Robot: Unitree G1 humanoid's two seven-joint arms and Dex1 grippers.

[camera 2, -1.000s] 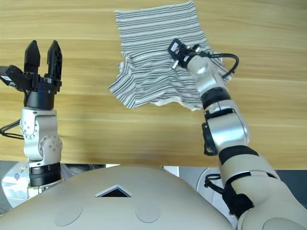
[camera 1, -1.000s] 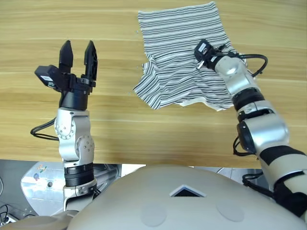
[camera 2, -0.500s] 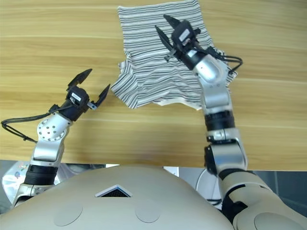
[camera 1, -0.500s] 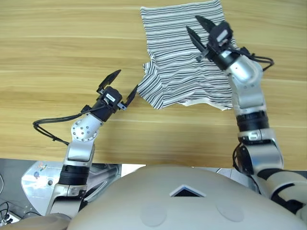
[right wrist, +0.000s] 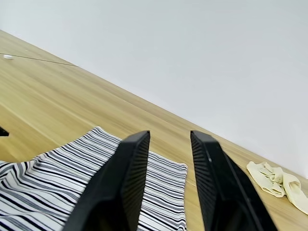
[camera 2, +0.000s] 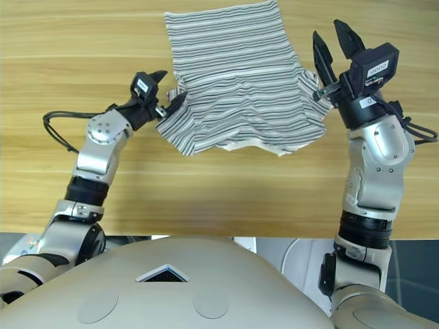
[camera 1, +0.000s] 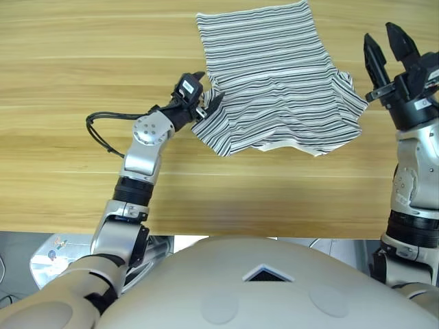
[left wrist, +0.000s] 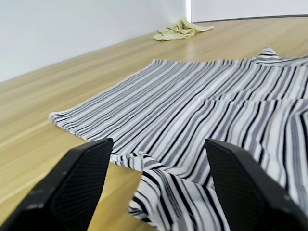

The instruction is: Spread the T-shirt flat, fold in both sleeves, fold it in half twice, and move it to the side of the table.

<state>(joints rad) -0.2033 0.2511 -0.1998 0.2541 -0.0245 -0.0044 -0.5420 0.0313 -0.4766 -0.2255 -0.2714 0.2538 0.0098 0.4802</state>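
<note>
A black-and-white striped T-shirt lies rumpled on the wooden table, its hem toward the far side and its sleeves toward me. My left gripper is low at the shirt's left sleeve, open, with the bunched sleeve edge between its spread fingers. My right gripper is raised to the right of the shirt, beyond the right sleeve. It is open and holds nothing, its fingers pointing over the far part of the shirt.
A small pale yellow cloth lies far off on the table, past the shirt. Bare wood stretches left of the shirt and along the near side up to the table's front edge.
My left arm swung down and rightward to the left sleeve. The right gripper let go of the shirt's right side, rose and moved right. The right sleeve now lies spread out.
</note>
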